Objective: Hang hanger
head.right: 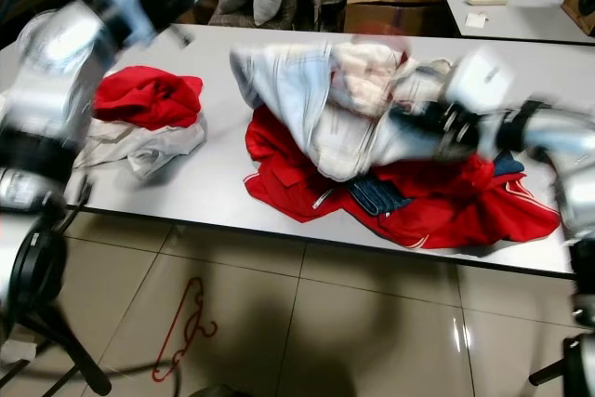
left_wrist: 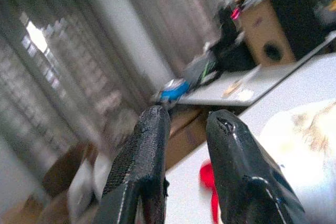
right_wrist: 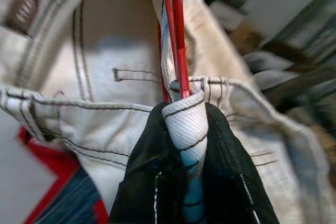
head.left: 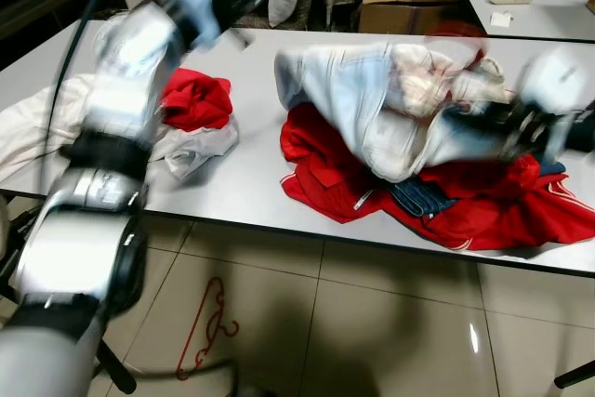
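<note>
A pale pair of jeans is lifted off the white table [head.left: 251, 183], blurred by motion. My right gripper [right_wrist: 184, 124] is shut on a fold of the jeans' waistband, with the red hanger [right_wrist: 176, 35] running up through that fold. In the left eye view the right gripper [head.left: 507, 123] is at the jeans' right end, above a red jacket [head.left: 483, 206]. A second red hanger [head.left: 209, 327] lies on the tiled floor under the table's front edge. My left gripper [left_wrist: 189, 116] is raised high over the table's far left, open, with nothing between its fingers.
A crumpled red garment [head.left: 197, 99] and white clothes [head.left: 37, 123] lie at the table's left. Blue denim [head.left: 418, 197] peeks from under the jacket. A cardboard box [head.left: 404, 2] and another white table [head.left: 530, 6] stand behind. My left arm [head.left: 121, 99] blocks the left foreground.
</note>
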Motion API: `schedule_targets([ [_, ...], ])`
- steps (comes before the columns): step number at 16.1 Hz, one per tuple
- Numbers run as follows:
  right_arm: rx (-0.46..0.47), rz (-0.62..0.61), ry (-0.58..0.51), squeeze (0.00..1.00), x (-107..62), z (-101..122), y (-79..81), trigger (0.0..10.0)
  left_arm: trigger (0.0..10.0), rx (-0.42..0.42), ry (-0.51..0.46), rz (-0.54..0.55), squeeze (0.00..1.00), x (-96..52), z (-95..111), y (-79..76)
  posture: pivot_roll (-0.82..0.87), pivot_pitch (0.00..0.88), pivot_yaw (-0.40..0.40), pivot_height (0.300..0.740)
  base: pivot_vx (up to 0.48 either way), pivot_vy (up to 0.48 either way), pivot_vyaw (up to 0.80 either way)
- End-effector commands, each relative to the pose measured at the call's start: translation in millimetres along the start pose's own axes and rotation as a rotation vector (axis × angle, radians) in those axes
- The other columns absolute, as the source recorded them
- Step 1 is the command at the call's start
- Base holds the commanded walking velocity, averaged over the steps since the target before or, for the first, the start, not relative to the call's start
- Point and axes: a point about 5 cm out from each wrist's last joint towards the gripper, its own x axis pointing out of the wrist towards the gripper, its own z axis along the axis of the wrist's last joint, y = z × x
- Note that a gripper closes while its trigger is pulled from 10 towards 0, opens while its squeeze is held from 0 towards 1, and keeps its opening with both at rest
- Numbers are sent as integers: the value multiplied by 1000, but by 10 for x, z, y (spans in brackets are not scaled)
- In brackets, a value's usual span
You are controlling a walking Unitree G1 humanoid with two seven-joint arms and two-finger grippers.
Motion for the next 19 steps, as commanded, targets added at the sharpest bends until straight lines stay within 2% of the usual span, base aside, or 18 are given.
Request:
schedule_targets([
  [1, -42, -82, -68, 0, -70, 219, -77, 10000, 10000, -33, 34, 39, 0, -112, -77, -31, -71, 0, 83, 740, 0, 0, 0],
  [2, -23, -136, -57, 0, -86, 203, -37, 10000, 10000, -131, 90, 73, 0, -301, -277, -204, -67, 0, 77, 740, 0, 0, 0],
  [4, -2, -194, -49, 0, -101, 150, 53, 10000, 10000, -152, 172, 85, 0, -540, -465, -460, -67, 0, 74, 740, 0, 0, 0],
  [7, 11, -293, -92, 0, -139, 180, 39, 10000, 10000, -179, 216, 129, 0, -713, -500, -622, -58, 0, 71, 740, 0, 0, 0],
  [10, -14, -392, -115, 0, -177, 247, -55, 10000, 10000, -193, 252, 129, 0, -766, -457, -796, -61, 0, 71, 740, 0, 0, 0],
  [11, -47, -477, -111, 0, -215, 272, -189, 10000, 10000, -199, 264, 117, 0, -758, -441, -878, -60, 0, 69, 740, -292, 0, 0],
  [13, -78, -556, -135, 0, -259, 347, -319, 10000, 10000, -205, 269, 114, 0, -753, -418, -913, -59, 0, 67, 740, -289, 0, 0],
  [14, -108, -630, -181, 0, -315, 452, -436, 10000, 10000, -207, 273, 113, 0, -752, -405, -929, -57, 0, 63, 740, -289, 0, 0],
  [16, -164, -740, -342, 0, -471, 795, -627, 10000, 10000, -204, 287, 117, 0, -777, -386, -947, -50, 0, 53, 740, -285, 0, 0],
  [18, -187, -757, -426, 0, -533, 976, -669, 10000, 10000, -201, 298, 127, 0, -808, -384, -930, -48, 0, 49, 740, -294, 0, 0],
  [19, -230, -782, -504, 0, -598, 1175, -704, 10000, 10000, -198, 309, 140, 0, -841, -389, -903, -47, 0, 49, 740, -345, 0, 0],
])
